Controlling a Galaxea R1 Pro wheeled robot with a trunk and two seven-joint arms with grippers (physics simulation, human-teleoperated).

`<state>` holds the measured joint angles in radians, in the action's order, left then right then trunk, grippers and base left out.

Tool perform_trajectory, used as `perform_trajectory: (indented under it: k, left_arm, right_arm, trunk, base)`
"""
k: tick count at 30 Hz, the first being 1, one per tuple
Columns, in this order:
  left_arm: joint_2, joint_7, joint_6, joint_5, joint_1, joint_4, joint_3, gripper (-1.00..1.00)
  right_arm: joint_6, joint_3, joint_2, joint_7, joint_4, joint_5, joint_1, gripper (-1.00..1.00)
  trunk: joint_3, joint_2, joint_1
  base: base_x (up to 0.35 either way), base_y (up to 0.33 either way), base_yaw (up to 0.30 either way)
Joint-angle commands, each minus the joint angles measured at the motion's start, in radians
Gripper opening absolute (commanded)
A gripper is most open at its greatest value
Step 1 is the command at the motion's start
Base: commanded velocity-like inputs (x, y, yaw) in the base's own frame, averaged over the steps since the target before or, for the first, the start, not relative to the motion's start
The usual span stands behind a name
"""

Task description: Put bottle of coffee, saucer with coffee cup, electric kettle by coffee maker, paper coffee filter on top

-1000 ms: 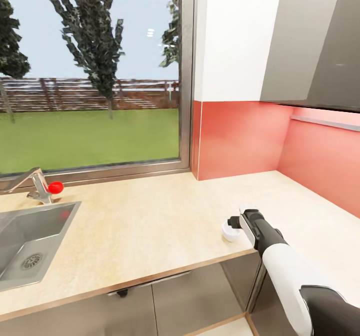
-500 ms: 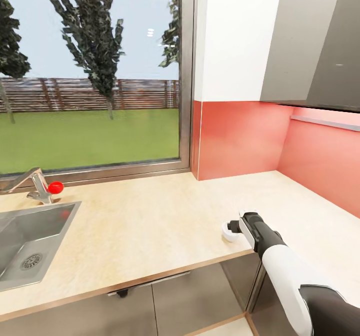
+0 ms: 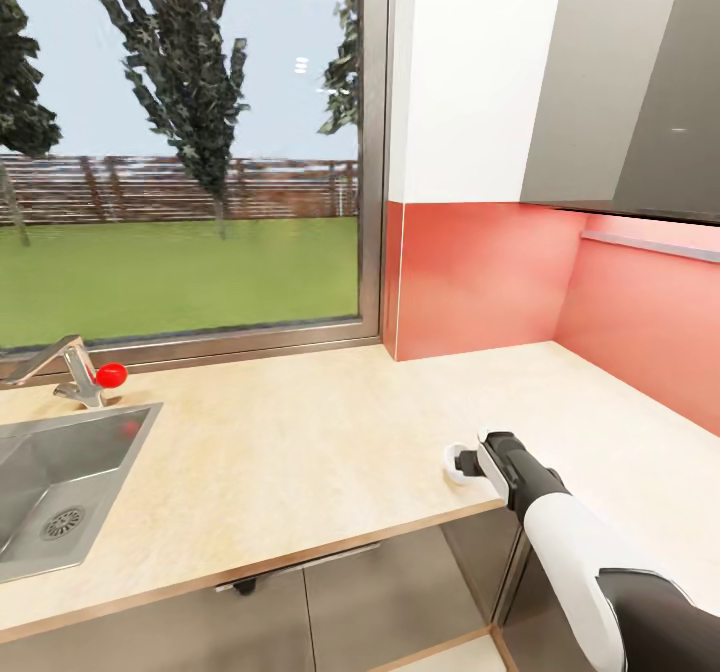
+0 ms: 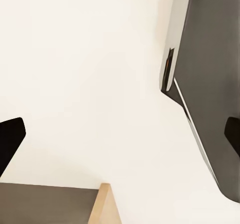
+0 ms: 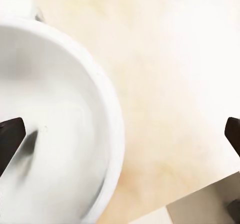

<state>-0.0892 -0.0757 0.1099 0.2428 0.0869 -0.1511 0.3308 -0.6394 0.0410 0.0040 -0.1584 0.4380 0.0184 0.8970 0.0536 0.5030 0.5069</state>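
Right gripper (image 3: 458,463): your right arm reaches low over the front edge of the worktop. In your right wrist view its two dark fingertips (image 5: 11,136) sit wide apart at opposite borders, so the claw is spread, with nothing pinched between the tips.
Coffee cup (image 3: 452,457): it sits on the worktop directly under and just ahead of your right claw, touching or nearly touching one fingertip. In the wrist view (image 5: 60,129) you look down into its white bowl; one fingertip lies over the cup's inside and the other is out over bare worktop, so the rim passes between the fingers.
Kitchen countertop (image 3: 300,452): the light wood-grain surface carries the cup near its front edge, right below your claw.
Left gripper (image 4: 120,134): its two dark tips show far apart at the borders of your left wrist view, so it is spread and holds nothing. Ahead of it are the pale floor and a grey cabinet (image 4: 210,84).
Sink (image 3: 60,482): well to the left of your right claw, with a tap (image 3: 70,367) and its red knob (image 3: 110,374) behind it.
Window (image 3: 180,152): beyond the claw, above the worktop.
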Motion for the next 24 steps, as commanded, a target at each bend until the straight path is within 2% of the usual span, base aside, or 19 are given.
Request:
perform_trajectory:
  k: [1, 4, 5, 24]
  left_arm:
    - [0.001, 0.000, 0.007, 0.010, 0.001, -0.004, 0.007, 1.00]
    - [0.001, 0.000, 0.007, 0.010, 0.000, -0.004, 0.007, 1.00]
    - [0.001, 0.000, 0.007, 0.011, 0.000, -0.004, 0.007, 1.00]
    - [-0.002, 0.000, 0.007, 0.010, 0.001, -0.004, 0.007, 1.00]
  right_arm:
    - [-0.005, 0.003, 0.001, -0.001, 0.001, 0.002, 0.000, 1.00]
    - [-0.005, 0.003, 0.001, -0.001, -0.001, 0.001, 0.001, 1.00]
    - [-0.005, 0.003, 0.001, -0.001, -0.001, 0.001, 0.000, -1.00]
    - [-0.004, 0.003, 0.002, -0.001, 0.005, 0.000, 0.000, -1.00]
  trunk:
    - [0.002, 0.002, 0.000]
    - [0.002, 0.002, 0.000]
    - [0.002, 0.002, 0.000]
    - [0.002, 0.002, 0.000]
  base:
    - [0.000, 0.000, 0.000]
    - [0.000, 0.000, 0.000]
    - [0.000, 0.000, 0.000]
    - [0.000, 0.000, 0.000]
